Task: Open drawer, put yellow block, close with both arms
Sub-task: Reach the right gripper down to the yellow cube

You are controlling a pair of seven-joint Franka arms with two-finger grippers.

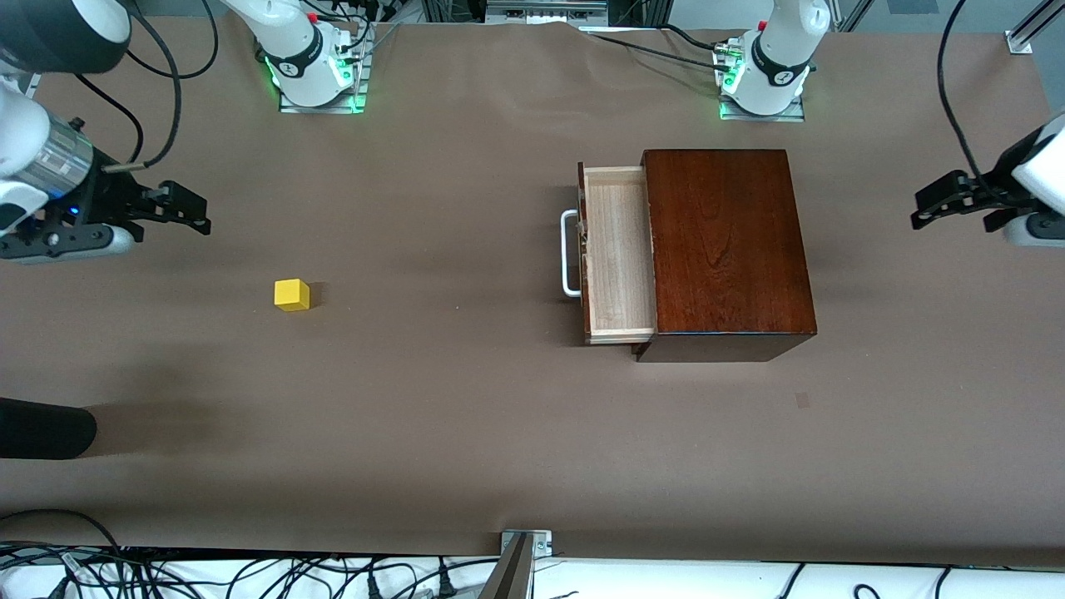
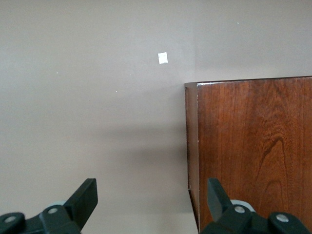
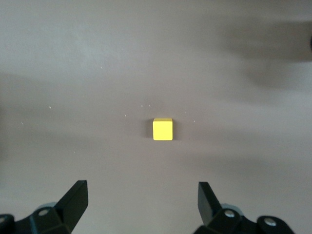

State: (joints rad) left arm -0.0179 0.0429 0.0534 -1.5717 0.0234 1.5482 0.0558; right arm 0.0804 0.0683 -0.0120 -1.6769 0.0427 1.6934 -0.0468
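While the drawer (image 1: 617, 249) stands open, the right gripper (image 1: 179, 208), fingers spread wide and empty, should drop squarely onto the yellow block (image 1: 292, 294) at its twelve o'clock; the left gripper (image 1: 944, 204), also wide, waits.

One yellow block (image 1: 292, 294), one drawer (image 1: 616, 254), two arms (image 1: 50, 158)

The left gripper (image 2: 151, 204) is seen with its fingers (image 2: 83, 197) spread wide apart over the brown table (image 2: 87, 97), with the glossy wooden box (image 2: 253, 146) at about three o'clock of the gap and a small white mark (image 2: 163, 58) at twelve o'clock.
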